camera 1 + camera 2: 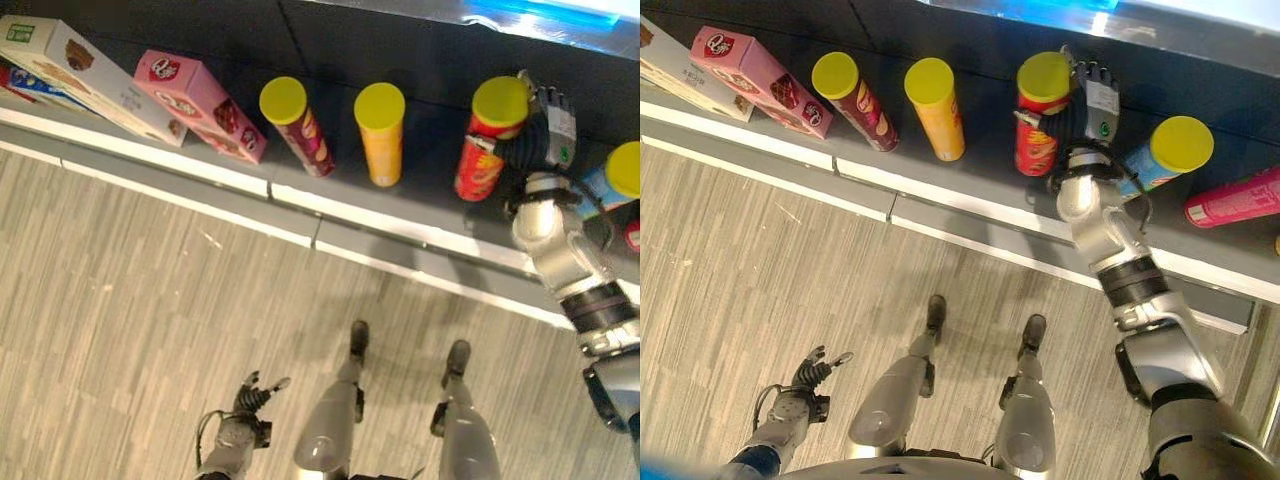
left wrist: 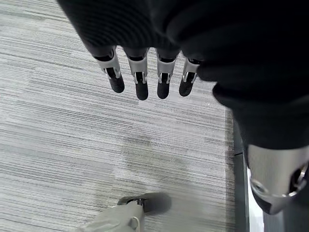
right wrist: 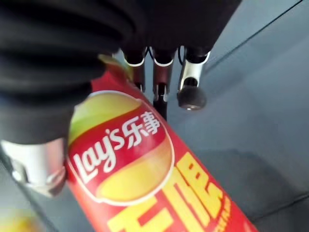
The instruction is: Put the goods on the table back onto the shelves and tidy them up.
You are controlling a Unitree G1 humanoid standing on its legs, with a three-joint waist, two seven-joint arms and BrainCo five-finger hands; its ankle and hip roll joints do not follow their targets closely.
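Red can (image 1: 1038,122): yellow-lidded, standing on the dark shelf (image 1: 970,170), third in the row of cans, touching the right hand.
Right hand (image 1: 1092,108): raised to the shelf beside the red can; in the right wrist view the fingers (image 3: 161,79) hang open and straight beyond the can, so the hand is not closed on the can.
Left hand (image 1: 253,397): hanging low over the striped grey floor (image 1: 130,300), well apart from the shelf, fingers loosely spread and holding nothing.
Maroon can (image 1: 297,126): yellow lid, leaning, just beside the pink box.
Orange can (image 1: 382,133): yellow lid, between the maroon can and the red can.
Blue can (image 1: 1164,155): yellow lid, just past the right hand's wrist.
Pink can (image 1: 1234,199): standing upright near the shelf's right end.
Pink box (image 1: 199,104): standing near the shelf's front edge.
White box (image 1: 88,78): tilted, left of the pink box.
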